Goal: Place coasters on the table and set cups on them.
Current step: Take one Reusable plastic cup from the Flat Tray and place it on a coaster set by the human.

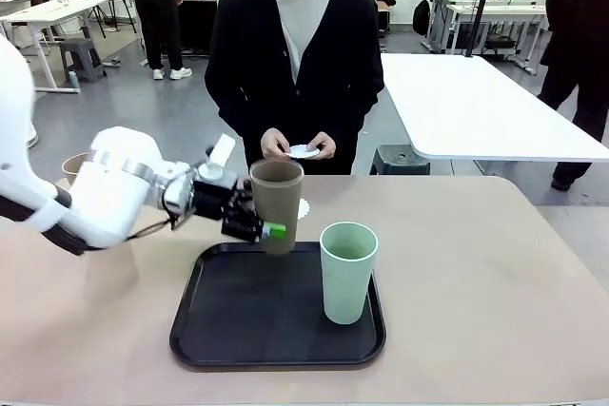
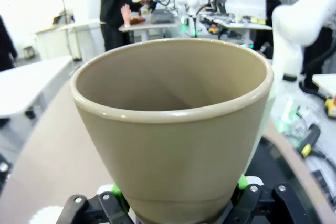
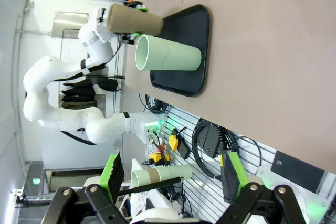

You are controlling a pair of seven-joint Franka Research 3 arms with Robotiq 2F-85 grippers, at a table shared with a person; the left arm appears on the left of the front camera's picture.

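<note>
Nearest the lens, a black tray [image 1: 228, 320] with rounded corners lies on the beige worktop [image 1: 495, 273]. On the tray's right half stands the pale green cup [image 1: 348, 271], upright and untouched.

Above the tray's far edge hangs the tan cup [image 1: 276, 199], also upright. It is pinched low on its wall by the robot's left hand [image 1: 261, 226], which reaches in from the left with the arm roughly level. One green pad presses the near side of the cup; the other lies behind it. The cup's base hangs clear of the tray. In the left wrist view the cup's open mouth faces up, and its lower wall is clamped between the two green pads.

One white coaster [image 1: 304, 208] lies flat on the worktop just beyond the tray, partly hidden behind the tan cup. The right wrist view shows it as a white disc past the tray's far end. At the far side of the worktop a person [image 1: 295, 54] holds a second coaster [image 1: 303, 151] in both hands at waist height.

The right hand [image 3: 172, 177] has its fingers spread wide with nothing between the green pads. It is held off beyond the worktop's edge, well apart from tray and cups. Its view is rolled, so the worktop stands on edge.
</note>
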